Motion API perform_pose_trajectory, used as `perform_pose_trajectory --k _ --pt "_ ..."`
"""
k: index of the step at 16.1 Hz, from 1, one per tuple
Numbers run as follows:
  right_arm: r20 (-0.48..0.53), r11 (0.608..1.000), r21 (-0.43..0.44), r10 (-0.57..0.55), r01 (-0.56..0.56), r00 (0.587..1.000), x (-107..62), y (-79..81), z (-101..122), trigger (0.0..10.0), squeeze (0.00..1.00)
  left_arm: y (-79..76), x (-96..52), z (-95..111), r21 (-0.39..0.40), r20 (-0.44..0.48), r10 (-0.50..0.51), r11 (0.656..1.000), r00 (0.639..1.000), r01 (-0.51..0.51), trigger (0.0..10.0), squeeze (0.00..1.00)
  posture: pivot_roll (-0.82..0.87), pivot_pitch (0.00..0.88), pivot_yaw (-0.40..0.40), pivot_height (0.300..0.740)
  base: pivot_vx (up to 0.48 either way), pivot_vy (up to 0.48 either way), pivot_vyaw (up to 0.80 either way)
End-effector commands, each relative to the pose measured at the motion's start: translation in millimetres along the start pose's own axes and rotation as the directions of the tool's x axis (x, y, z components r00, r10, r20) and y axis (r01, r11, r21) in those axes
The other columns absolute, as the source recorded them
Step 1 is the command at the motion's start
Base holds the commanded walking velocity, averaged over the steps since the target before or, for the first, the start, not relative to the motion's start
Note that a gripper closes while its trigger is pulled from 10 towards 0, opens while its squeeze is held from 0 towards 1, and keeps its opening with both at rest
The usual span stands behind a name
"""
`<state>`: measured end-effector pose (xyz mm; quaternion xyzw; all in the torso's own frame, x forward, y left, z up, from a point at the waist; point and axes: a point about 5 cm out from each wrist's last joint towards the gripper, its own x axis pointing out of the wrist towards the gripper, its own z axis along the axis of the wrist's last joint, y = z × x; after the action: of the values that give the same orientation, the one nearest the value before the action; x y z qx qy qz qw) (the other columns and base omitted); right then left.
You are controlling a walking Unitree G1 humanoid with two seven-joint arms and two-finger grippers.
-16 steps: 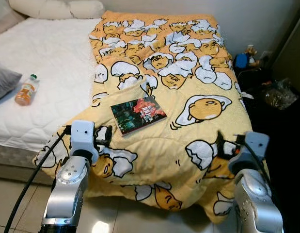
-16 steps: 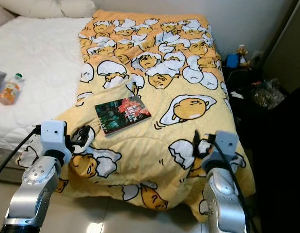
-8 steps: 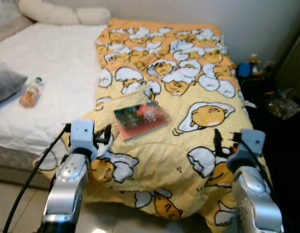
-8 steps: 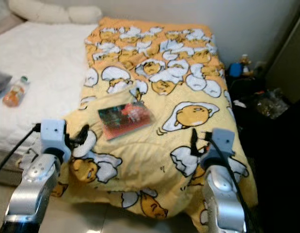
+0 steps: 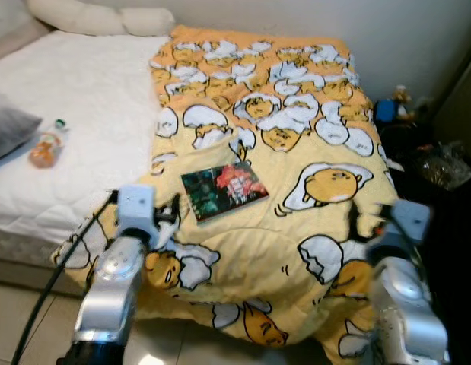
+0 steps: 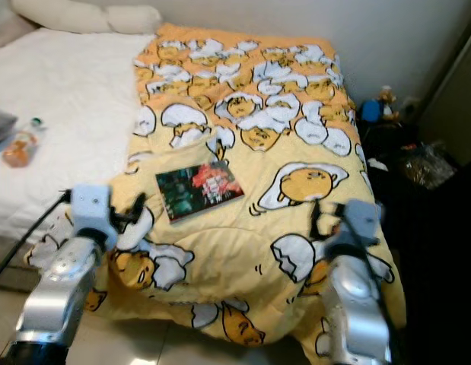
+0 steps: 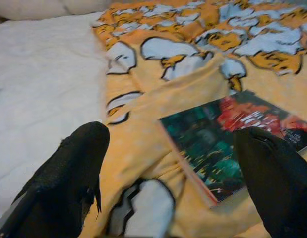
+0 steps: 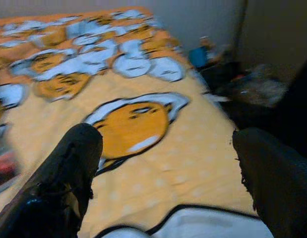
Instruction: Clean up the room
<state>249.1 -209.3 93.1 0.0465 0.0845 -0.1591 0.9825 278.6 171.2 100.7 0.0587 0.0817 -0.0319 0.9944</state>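
A colourful book (image 5: 222, 190) lies flat on the yellow egg-patterned blanket (image 5: 311, 129) that covers the right half of the bed. An orange drink bottle (image 5: 45, 149) rests on its side on the bare white mattress (image 5: 83, 91) at the left. My left gripper (image 5: 168, 213) hovers over the blanket's near edge, just left of the book, open and holding nothing; the book (image 7: 232, 134) is seen between its fingers (image 7: 79, 168). My right gripper (image 5: 364, 226), blurred, stands open above the blanket's near right part, over a yellow egg figure (image 8: 128, 124).
A grey pillow (image 5: 8, 129) lies at the left edge, and white pillows (image 5: 98, 17) lie at the head of the bed. Dark clutter, a blue toy (image 5: 386, 109) and a plastic bag (image 5: 442, 161) crowd the floor to the right. Pale floor tiles (image 5: 22, 319) lie at the bed's foot.
The whole view has shifted a little, so the camera moved. Both arms stay raised over the blanket's near edge; the right one is now blurred. Book and bottle lie as before.
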Motion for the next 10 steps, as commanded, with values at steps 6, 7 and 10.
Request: perform_pose_trajectory --k 6,7,10 --pt "0.027 1.0 0.009 0.0 -0.001 1.0 4.1 5.7 8.0 10.0 1.0 2.4 1.2 1.0 0.002 -0.008 0.003 1.0 1.0 -0.003 10.0 1.0 -0.12 0.0 0.018 0.74 0.319 0.0 -0.08" --pt "0.026 1.0 0.006 -0.006 0.006 1.0 4.4 4.8 8.5 10.0 0.6 1.7 1.0 1.1 0.001 -0.008 0.001 1.0 1.0 -0.001 10.0 1.0 -0.12 0.0 0.017 0.74 0.341 0.0 -0.8" --pt "0.023 0.999 -0.028 -0.032 0.033 0.999 5.1 2.7 7.9 10.0 0.0 2.4 0.9 1.5 0.002 -0.008 0.002 1.0 1.0 -0.002 10.0 1.0 -0.12 0.0 0.017 0.74 0.339 0.0 0.0"
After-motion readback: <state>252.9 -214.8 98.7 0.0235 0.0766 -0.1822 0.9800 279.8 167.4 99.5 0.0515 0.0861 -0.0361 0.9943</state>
